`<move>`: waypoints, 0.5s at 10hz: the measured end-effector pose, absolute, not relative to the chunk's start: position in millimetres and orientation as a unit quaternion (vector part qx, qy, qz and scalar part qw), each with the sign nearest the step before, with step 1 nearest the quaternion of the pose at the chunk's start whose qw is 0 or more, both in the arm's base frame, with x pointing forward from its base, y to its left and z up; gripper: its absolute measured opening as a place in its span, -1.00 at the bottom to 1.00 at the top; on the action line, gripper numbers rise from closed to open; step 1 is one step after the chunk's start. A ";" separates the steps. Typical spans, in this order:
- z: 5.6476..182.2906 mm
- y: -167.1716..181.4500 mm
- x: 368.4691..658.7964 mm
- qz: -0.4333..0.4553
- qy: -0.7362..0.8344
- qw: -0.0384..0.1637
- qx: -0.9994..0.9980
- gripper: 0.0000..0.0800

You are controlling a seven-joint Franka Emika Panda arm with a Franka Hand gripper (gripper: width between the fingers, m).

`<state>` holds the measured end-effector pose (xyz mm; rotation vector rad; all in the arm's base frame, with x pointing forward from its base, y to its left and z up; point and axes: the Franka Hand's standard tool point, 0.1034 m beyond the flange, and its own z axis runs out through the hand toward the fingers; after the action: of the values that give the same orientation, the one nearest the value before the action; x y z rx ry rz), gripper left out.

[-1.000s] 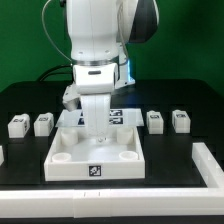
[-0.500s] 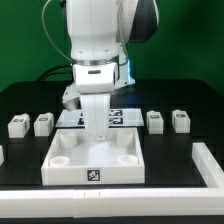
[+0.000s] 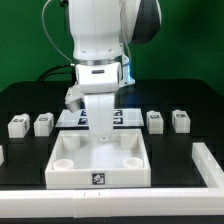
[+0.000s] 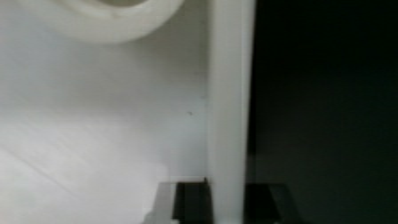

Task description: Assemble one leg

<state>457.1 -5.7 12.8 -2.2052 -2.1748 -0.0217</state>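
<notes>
fingers' spread unclear, tray (image 4: pixel 107 130) blurred and cut off in wrist view

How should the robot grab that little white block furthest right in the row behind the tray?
Take the leg by its two flat side faces, coming straight down from above. It stands clear of its neighbour, so fingers fit either side. The gripper holds the tray.

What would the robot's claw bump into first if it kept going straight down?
The white tray. The gripper points down at one of its walls, and the wrist view shows that wall between the fingers, seemingly clamped, though contact is hard to confirm.
</notes>
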 end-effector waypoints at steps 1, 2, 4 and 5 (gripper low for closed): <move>13.5 12.7 469.7 -0.013 -0.701 0.025 -0.713 -0.85; 15.0 30.1 481.5 -0.018 -0.700 0.028 -0.714 -0.85; 15.2 63.9 500.7 -0.034 -0.685 0.032 -0.727 -0.85; 11.5 74.4 501.6 -0.029 -0.687 0.041 -0.725 -0.85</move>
<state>501.6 74.4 11.5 -2.2214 -2.1030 -0.0886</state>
